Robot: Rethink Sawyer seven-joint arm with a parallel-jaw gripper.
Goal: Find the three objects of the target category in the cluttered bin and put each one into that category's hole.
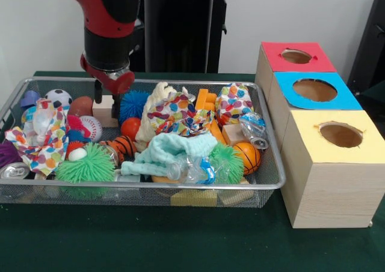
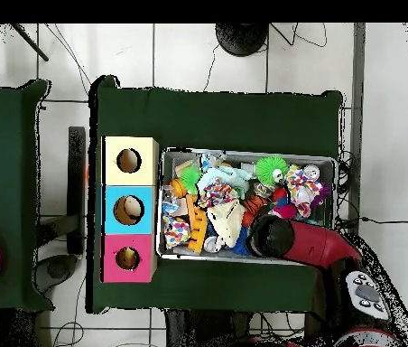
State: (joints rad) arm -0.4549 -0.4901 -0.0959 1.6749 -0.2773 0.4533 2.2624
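The wire bin (image 1: 274,182) sits on the green tabletop (image 1: 180,242) and serves as the landmark; along its near wall lie a green spiky ball (image 1: 90,166), a crushed clear bottle with a blue label (image 1: 192,171) and a second green spiky ball (image 1: 227,162); a silver can (image 1: 13,171) rests in the bin's near corner beside the first ball; just behind these a mint knitted cloth (image 1: 168,151) is heaped in the bin's middle, with a small basketball (image 1: 248,156) beside the second spiky ball; a polka-dot cloth (image 1: 42,136) drapes the bin's side above the can, and another polka-dot cloth (image 1: 177,117) lies mid-bin behind the mint one; farther in are a baseball (image 1: 91,126), a blue spiky ball (image 1: 133,105), a wooden block (image 1: 105,111) and a soccer ball (image 1: 58,97); just outside the bin stand three wooden boxes, each with a round hole: the yellow-topped box (image 1: 337,163) nearest, the blue-topped box (image 1: 313,91) behind it, the red-topped box (image 1: 295,56) farthest; the red and black arm (image 1: 111,25) comes down over the bin's far side, its hand (image 1: 107,94) low above the wooden block; its fingers are apart.
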